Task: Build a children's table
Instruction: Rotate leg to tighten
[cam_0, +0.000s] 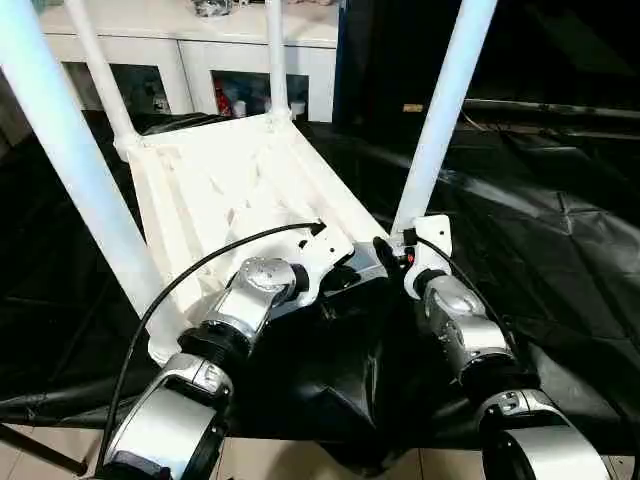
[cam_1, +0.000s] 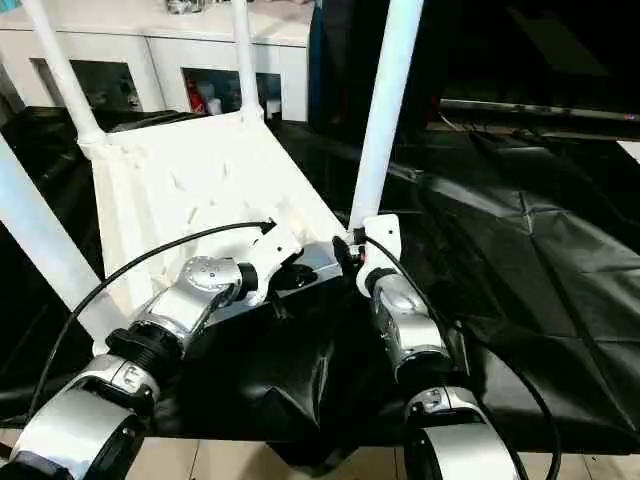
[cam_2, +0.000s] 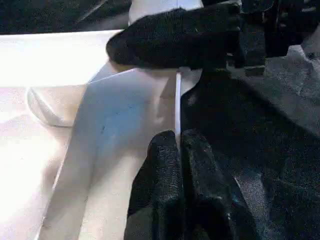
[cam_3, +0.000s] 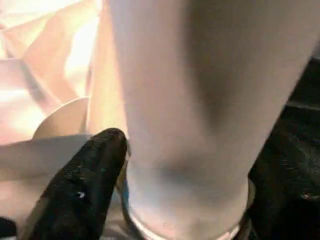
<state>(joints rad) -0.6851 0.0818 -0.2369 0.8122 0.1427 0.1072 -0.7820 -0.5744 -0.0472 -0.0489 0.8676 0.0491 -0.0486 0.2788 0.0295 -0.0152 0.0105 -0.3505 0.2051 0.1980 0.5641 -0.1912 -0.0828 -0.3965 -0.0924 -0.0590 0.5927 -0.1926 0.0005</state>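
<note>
Tabletop (cam_0: 230, 190) inverted on black cloth (cam_0: 560, 260), four legs up. Left gripper (cam_2: 180, 150) fully closed, pinching thin near rim to steady top. Right gripper (cam_3: 180, 165) spread around near-right leg (cam_0: 445, 110) base at socket, probably to seat it.

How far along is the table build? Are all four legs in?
All four legs stand up from the upturned tabletop, so seating looks mostly done. In hand: the right gripper is at the base of the near right leg, and the left gripper is shut on the tabletop's edge. Left: confirm that leg, then flip the table.
</note>
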